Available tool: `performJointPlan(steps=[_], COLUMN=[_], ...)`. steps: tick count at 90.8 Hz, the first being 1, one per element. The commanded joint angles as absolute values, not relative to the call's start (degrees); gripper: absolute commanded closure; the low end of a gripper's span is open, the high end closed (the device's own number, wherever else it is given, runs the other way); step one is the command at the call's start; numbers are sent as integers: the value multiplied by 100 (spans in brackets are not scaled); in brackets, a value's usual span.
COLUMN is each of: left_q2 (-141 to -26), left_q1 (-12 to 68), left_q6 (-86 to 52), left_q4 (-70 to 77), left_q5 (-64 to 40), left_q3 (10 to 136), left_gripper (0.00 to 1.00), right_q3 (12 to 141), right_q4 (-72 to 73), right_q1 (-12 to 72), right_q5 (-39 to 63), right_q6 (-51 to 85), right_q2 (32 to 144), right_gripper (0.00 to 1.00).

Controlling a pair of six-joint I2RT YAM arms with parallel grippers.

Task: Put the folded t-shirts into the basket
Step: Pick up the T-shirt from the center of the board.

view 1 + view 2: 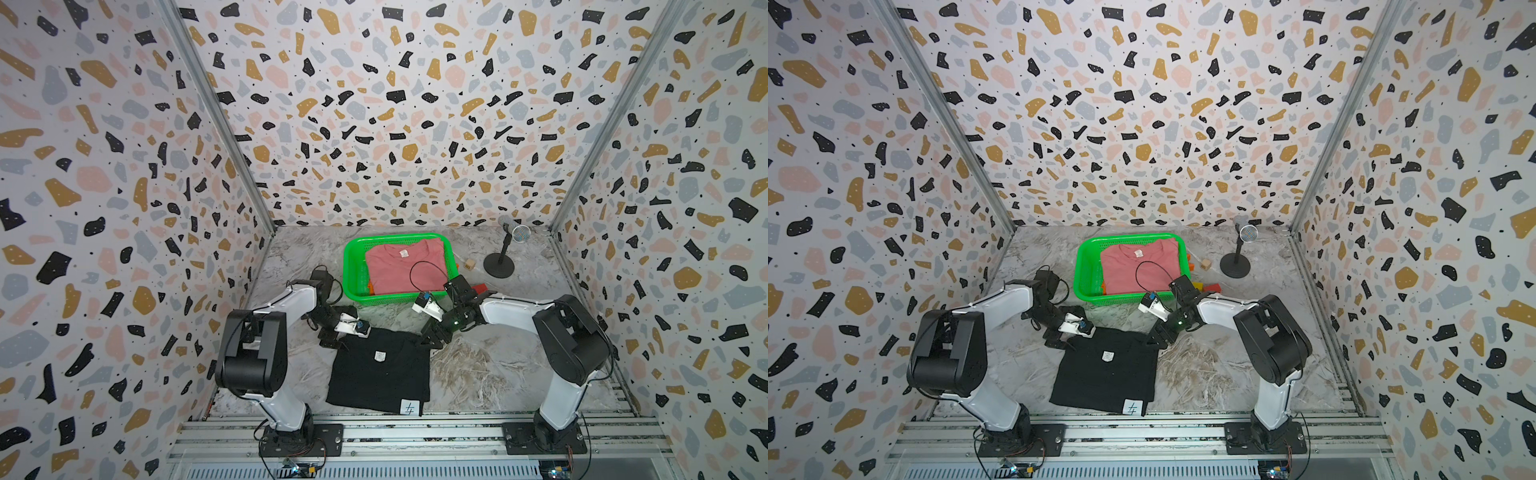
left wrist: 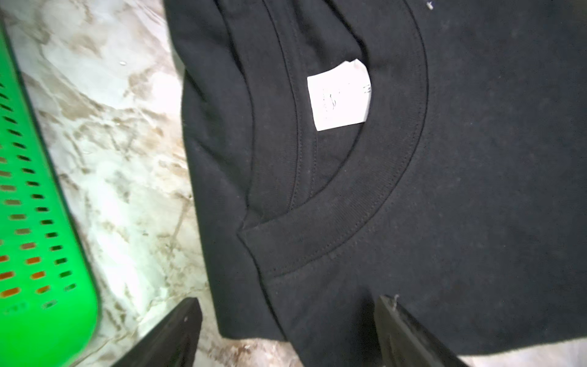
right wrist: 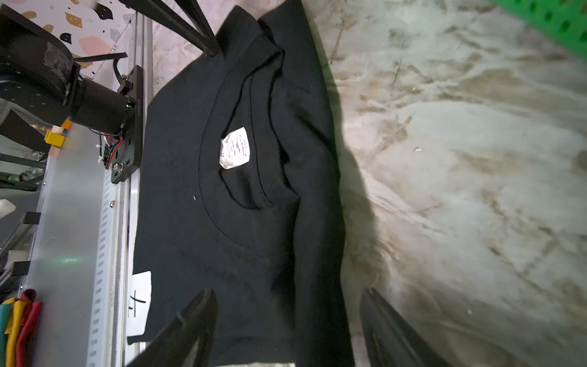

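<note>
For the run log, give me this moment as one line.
black shirt: flat on table | pink shirt: in basket | left hand: open, astride black shirt corner | right hand: open, astride its edge

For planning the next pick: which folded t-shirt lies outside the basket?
The black t-shirt, flat on the table; the pink t-shirt lies inside the green basket.

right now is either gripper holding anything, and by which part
Nothing is held. The left gripper and the right gripper are both open, each astride a collar-end edge of the black t-shirt, which lies flat on the table.
</note>
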State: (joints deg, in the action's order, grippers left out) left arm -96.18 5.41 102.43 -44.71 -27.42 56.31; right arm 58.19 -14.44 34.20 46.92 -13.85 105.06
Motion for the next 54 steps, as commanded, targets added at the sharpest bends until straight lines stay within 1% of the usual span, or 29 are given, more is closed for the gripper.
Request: performJointPlan(steps=[1, 21, 32, 54], left_q2=[-9693, -9811, -9881, -9962], left_q1=[595, 724, 773, 791], left_q6=[10209, 10017, 9997, 10000], left_q4=[-4535, -4449, -4477, -4534], left_q5=[-2798, -2880, -2874, -2827], left_q3=[5794, 5891, 6008, 6117], left_gripper=[13, 13, 13, 13], right_q3=[5936, 6060, 6090, 6082], right_q4=[-1796, -1953, -2010, -2047], right_q1=[3437, 3437, 3452, 3567], right_q5=[4716, 4934, 5067, 5231], right_q6=[-1277, -1474, -1582, -1864], right_q2=[10541, 10804, 10879, 10985], right_gripper=[24, 28, 34, 51])
